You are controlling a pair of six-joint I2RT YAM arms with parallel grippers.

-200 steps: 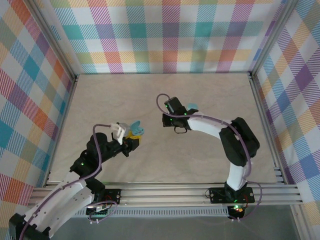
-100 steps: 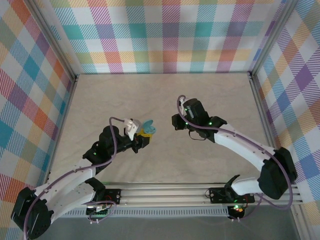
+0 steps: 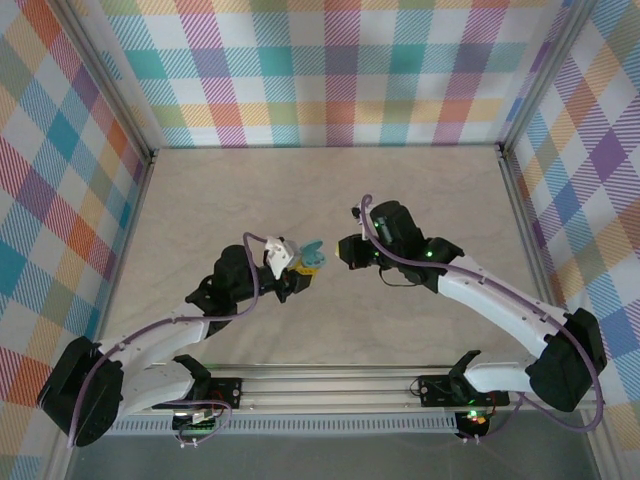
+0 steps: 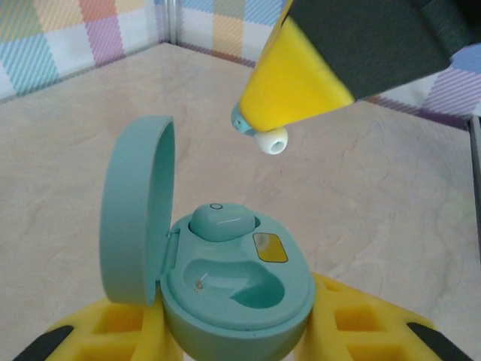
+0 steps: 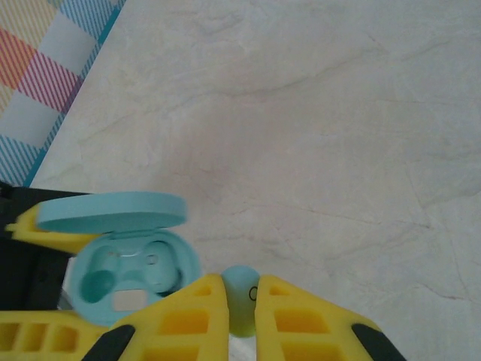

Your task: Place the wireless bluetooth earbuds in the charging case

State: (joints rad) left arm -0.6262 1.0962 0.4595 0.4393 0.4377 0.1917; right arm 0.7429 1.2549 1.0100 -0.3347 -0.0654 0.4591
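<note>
My left gripper is shut on the open teal charging case, held above the table with its lid swung up on the left. One teal earbud sits in the case's far slot; the near slot is hollow. My right gripper is shut on a second teal earbud pinched between its yellow fingers. From the left wrist, that earbud's white tip pokes out under the right finger, above and just beyond the case. In the top view the right gripper hangs close to the case.
Both arms meet over the middle of the beige marbled table. Checkered walls close in the back and both sides, and an aluminium rail runs along the near edge.
The left arm has carried the open case to the right and toward the middle. The right gripper has risen with the earbud, ending close beside the case.
</note>
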